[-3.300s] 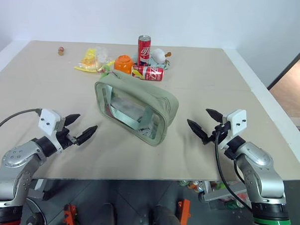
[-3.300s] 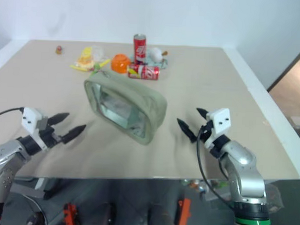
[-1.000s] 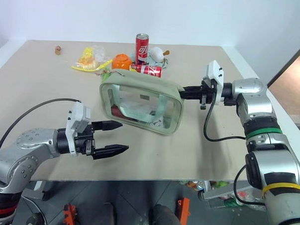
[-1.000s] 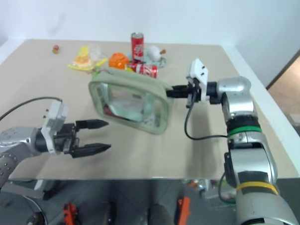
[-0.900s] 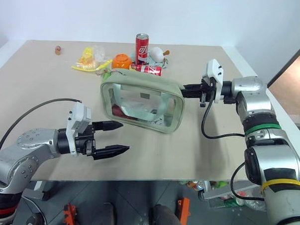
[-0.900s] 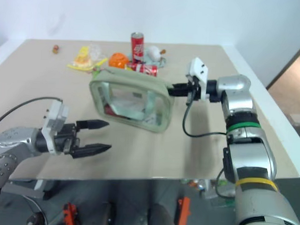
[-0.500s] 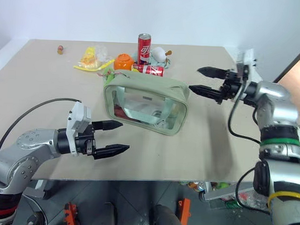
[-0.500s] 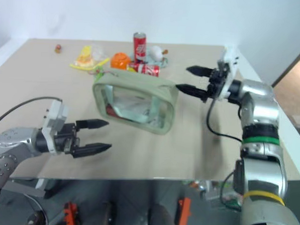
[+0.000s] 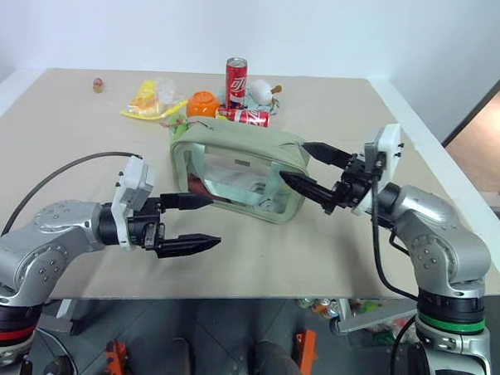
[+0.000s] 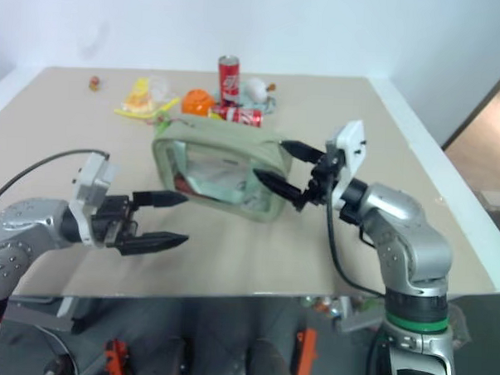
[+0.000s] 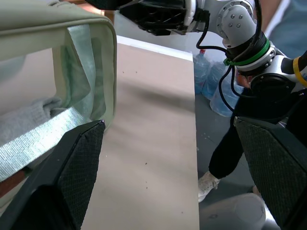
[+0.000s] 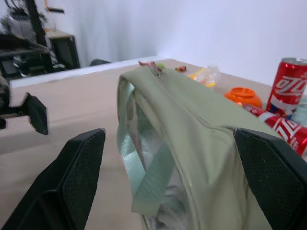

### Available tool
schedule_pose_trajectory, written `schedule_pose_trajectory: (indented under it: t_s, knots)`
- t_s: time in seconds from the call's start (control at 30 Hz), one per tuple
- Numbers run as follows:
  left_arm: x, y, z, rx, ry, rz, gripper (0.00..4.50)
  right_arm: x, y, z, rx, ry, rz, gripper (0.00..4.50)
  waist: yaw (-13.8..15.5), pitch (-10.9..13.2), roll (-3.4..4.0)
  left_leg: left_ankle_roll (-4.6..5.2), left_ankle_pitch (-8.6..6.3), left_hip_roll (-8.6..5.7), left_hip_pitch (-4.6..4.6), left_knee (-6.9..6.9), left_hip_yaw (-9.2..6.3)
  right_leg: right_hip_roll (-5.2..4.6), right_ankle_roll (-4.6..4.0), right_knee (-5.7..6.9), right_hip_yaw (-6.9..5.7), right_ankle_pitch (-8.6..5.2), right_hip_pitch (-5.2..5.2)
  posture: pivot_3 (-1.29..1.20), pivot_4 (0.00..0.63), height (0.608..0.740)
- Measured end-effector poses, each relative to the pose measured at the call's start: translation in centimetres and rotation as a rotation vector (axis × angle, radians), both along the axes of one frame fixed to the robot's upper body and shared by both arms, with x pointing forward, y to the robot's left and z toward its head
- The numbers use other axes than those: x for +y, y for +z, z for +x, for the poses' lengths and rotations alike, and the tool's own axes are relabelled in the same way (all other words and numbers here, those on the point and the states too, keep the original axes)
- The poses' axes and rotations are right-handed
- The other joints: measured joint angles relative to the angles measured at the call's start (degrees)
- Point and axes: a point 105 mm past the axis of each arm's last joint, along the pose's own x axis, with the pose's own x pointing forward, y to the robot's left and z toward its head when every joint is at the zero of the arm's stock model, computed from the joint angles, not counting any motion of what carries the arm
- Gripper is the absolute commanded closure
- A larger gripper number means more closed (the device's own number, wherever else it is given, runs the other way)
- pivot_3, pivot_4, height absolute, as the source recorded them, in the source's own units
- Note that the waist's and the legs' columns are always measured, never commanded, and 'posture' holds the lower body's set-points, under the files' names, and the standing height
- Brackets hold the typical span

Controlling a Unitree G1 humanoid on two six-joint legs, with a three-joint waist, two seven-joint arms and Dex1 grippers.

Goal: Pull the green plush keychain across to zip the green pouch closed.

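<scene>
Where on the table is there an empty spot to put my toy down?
The table is bare left of the pouch, out to its left edge. It is also bare along the right edge, beyond the right hand. The far middle is crowded: two cans, an orange bowl and a yellow packet sit close together behind the pouch.

The green pouch (image 9: 238,172) hides most of the green plush keychain (image 9: 177,121).

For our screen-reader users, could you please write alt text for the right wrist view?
The green pouch stands between the open right gripper's fingers, zipper running along its top. Behind it are an orange bowl and red cans.
</scene>
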Motion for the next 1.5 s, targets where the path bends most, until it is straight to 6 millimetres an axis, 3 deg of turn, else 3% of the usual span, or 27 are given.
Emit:
schedule_pose_trajectory:
  t_s: [0.33, 0.4, 0.67, 0.9, 1.13, 1.33, 1.5]
  knots:
    - [0.2, -0.1, 0.4, -0.01, 0.024, 0.019, 0.0, -0.4, -2.2, 1.1, -0.005, -0.046, -0.056, 4.05, 0.07, 0.0, 0.0, 0.03, -0.03, 0.01, -0.04, -0.14, -0.05, 0.05, -0.08, 0.0, -0.03, -0.11, -0.07, 0.0, 0.15, 0.74]
    - [0.2, -0.1, 0.4, -0.01, 0.025, 0.02, 0.0, -0.3, -2.4, 1.0, -0.013, -0.036, -0.072, 4.44, 0.07, 0.0, 0.0, 0.02, -0.03, 0.01, -0.03, -0.13, -0.05, 0.05, -0.06, 0.0, -0.03, -0.11, -0.06, 0.0, 0.15, 0.74]
    - [0.2, -0.1, 0.5, -0.011, 0.035, 0.019, 0.0, -0.8, -1.4, 0.5, -0.125, 0.049, -0.147, 4.44, 0.08, 0.01, 0.0, 0.02, -0.02, 0.0, -0.03, -0.09, -0.02, 0.02, -0.03, 0.0, -0.02, -0.08, -0.06, 0.0, 0.15, 0.74]
    - [0.2, -0.1, 0.6, -0.01, 0.04, 0.019, 0.0, -3.7, 0.2, 1.7, -0.192, 0.171, -0.272, 4.44, 0.07, 0.02, -0.01, 0.02, -0.03, 0.01, -0.01, -0.09, -0.02, 0.05, -0.06, -0.01, -0.03, -0.08, -0.05, 0.0, 0.15, 0.74]
    - [0.7, 0.6, 1.0, -0.002, 0.086, -0.026, 0.0, -4.5, -0.6, 2.7, -0.2, 0.2, -0.303, 4.44, -0.01, 0.02, -0.01, 0.03, -0.03, 0.02, -0.01, -0.11, -0.03, 0.05, -0.1, 0.0, -0.02, -0.08, -0.05, 0.0, 0.15, 0.74]
    - [5.7, 4.6, 2.2, -0.036, 0.327, -0.158, 0.0, -4.5, -1.1, 2.7, -0.195, 0.191, -0.296, 4.44, -0.15, 0.02, 0.0, 0.03, -0.03, 0.11, 0.09, -0.11, -0.05, 0.15, -0.13, 0.05, -0.03, -0.06, -0.02, 0.0, 0.15, 0.74]
    - [9.9, 3.5, 5.7, -0.102, 0.573, -0.128, 0.0, -4.3, -1.0, 2.7, -0.207, 0.179, -0.292, 4.44, 0.04, 0.02, 0.01, -0.01, 0.01, 0.09, 0.18, -0.08, 0.0, 0.13, -0.12, 0.05, -0.02, 0.03, 0.07, 0.0, 0.15, 0.74]
